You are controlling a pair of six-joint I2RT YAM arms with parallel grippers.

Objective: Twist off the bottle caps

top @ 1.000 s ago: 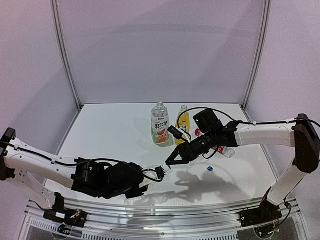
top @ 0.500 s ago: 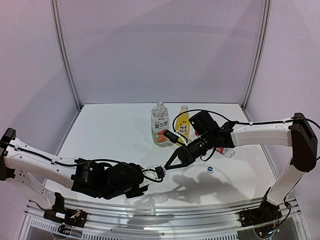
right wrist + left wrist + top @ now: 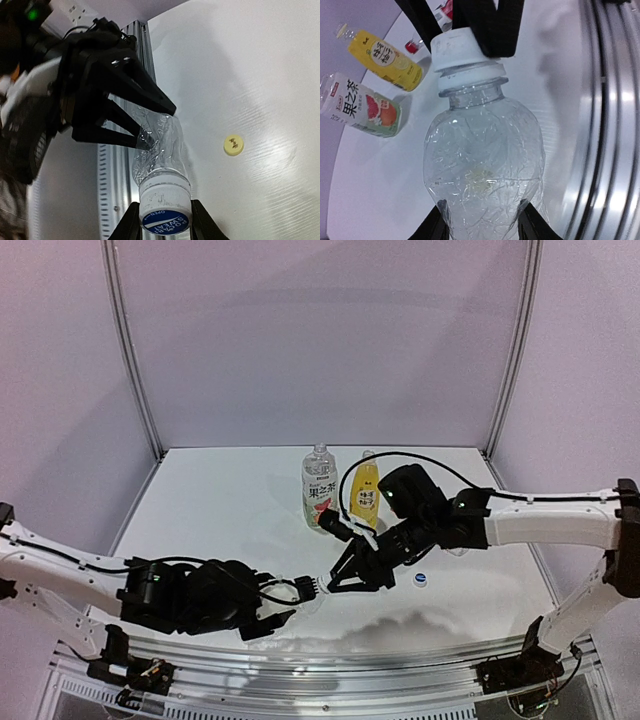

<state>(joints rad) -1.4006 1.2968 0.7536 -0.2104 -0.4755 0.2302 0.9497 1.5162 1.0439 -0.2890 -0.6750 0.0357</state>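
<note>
My left gripper (image 3: 482,220) is shut on the body of the clear plain bottle (image 3: 482,150), held lying over the near table edge; the gripper also shows in the top view (image 3: 272,606). My right gripper (image 3: 165,220) is shut on that bottle's blue-and-white cap (image 3: 165,205), seen from the left wrist (image 3: 462,52) and from above (image 3: 309,587). The fruit-label bottle (image 3: 318,490) and the yellow bottle (image 3: 365,490) stand at the back, both without caps. A loose yellow cap (image 3: 233,145) and a blue-and-white cap (image 3: 421,579) lie on the table. The red-label bottle (image 3: 446,10) is mostly hidden.
The aluminium rail (image 3: 330,665) runs along the near table edge, right under the held bottle. The right arm (image 3: 520,520) stretches across the right half of the table (image 3: 220,500). Frame posts (image 3: 135,350) stand at the back corners.
The right arm has swung lower and to the near left, following the cap. The left arm has drawn back to the left with the bottle. The right arm now covers the red-label bottle.
</note>
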